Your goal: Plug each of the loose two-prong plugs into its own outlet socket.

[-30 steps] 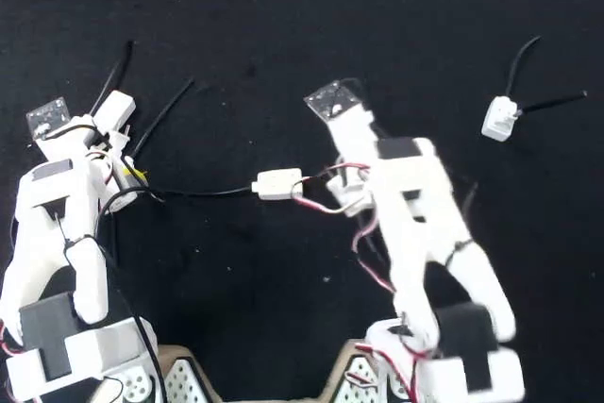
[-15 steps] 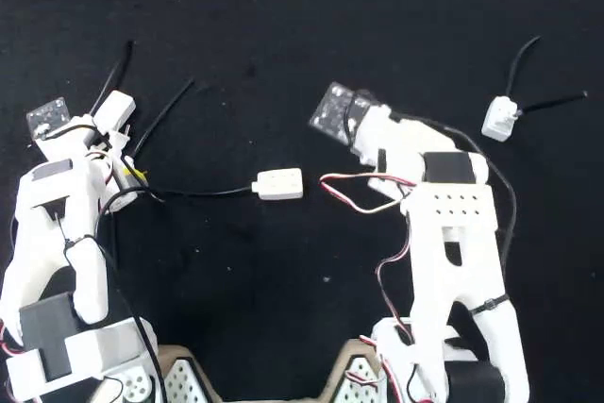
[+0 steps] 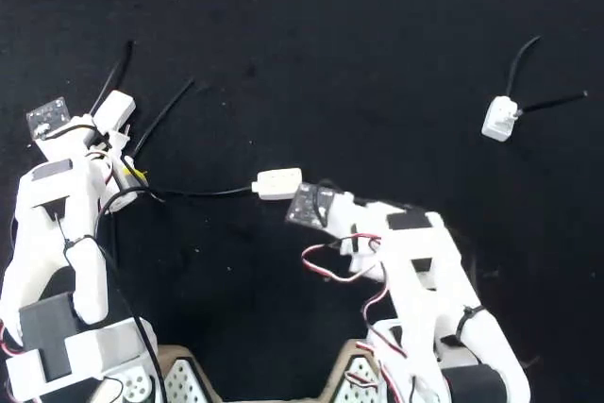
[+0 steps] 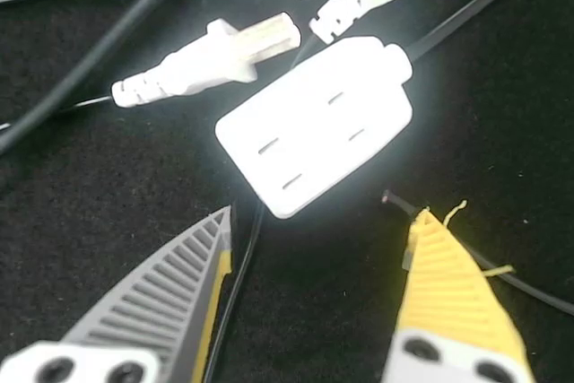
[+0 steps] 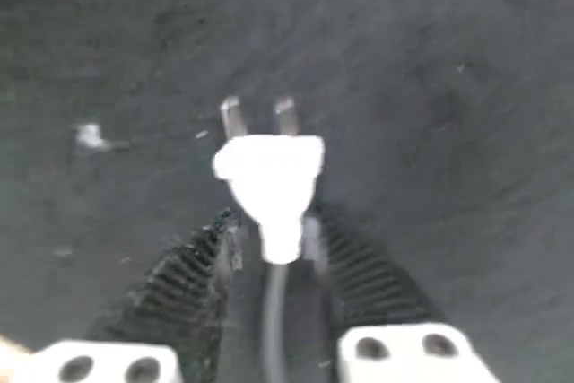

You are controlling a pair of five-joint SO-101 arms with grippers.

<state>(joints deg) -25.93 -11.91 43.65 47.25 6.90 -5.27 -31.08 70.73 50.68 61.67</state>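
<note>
The right pincer (image 3: 307,205), clenched on a white two-prong plug (image 5: 269,168), has swung back across the tabletop (image 3: 396,35) to just beside the cord-end block (image 3: 278,183), probably its socket; insertion looks close; the left pincer (image 4: 323,214) hangs released over the outlet block (image 4: 314,123).

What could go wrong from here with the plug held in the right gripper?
1. The right gripper pinches the two-prong plug at its narrow rear, so the plug may twist when pushed.
2. The white outlet block beside it lies unheld on the table, so it could slide instead of taking the prongs.
</note>
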